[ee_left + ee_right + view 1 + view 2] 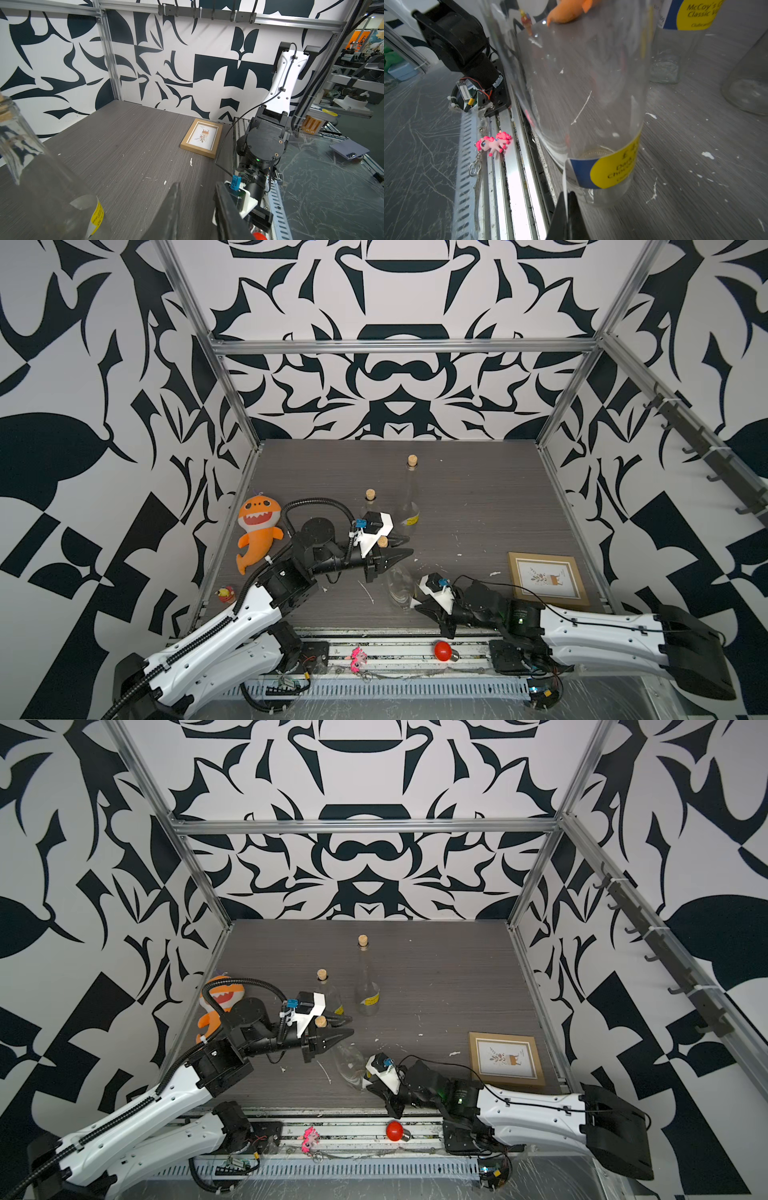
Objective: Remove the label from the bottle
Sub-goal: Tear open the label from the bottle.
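On the grey wood-grain desk (pixel 478 497), lower centre in both top views, the clear glass bottle (pixel 399 591) is clamped at its neck by the left gripper (pixel 409 544) and the lifted edge of its blue-and-yellow paper label (pixel 610 166) is pinched by the right gripper (pixel 567 195), so the paper could be torn short by a sharp pull.

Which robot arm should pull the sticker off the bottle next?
Right. The right jaws pinch the label by its peeled edge, ready to pull; the left jaws hold the bottle by its neck.
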